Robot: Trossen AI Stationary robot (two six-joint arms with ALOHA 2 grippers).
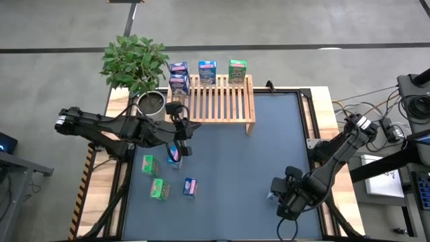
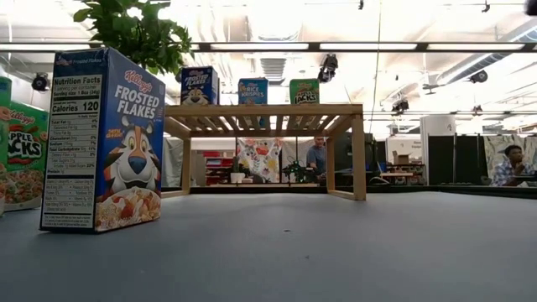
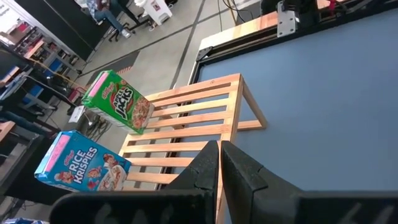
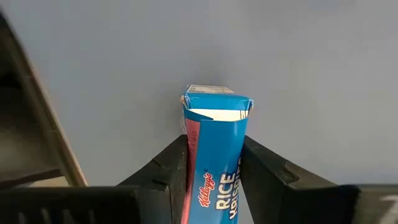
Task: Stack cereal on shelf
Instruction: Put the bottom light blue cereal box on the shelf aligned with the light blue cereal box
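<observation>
Right wrist view: right gripper (image 4: pixel 214 165) clamping a blue Rice Krispies box (image 4: pixel 217 149), long axis running out past the fingertips, held near-right above the table (image 1: pixel 269 148), well apart from the shelf (image 1: pixel 218 101) far-left; left gripper (image 3: pixel 219 163) pinched shut, empty, hovering nearer it.

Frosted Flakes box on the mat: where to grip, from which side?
Frosted Flakes box: come from above and pinch its top end across the broad faces. It stands upright, thinnest that way, with its top free; an Apple Jacks box stands beside it.
</observation>
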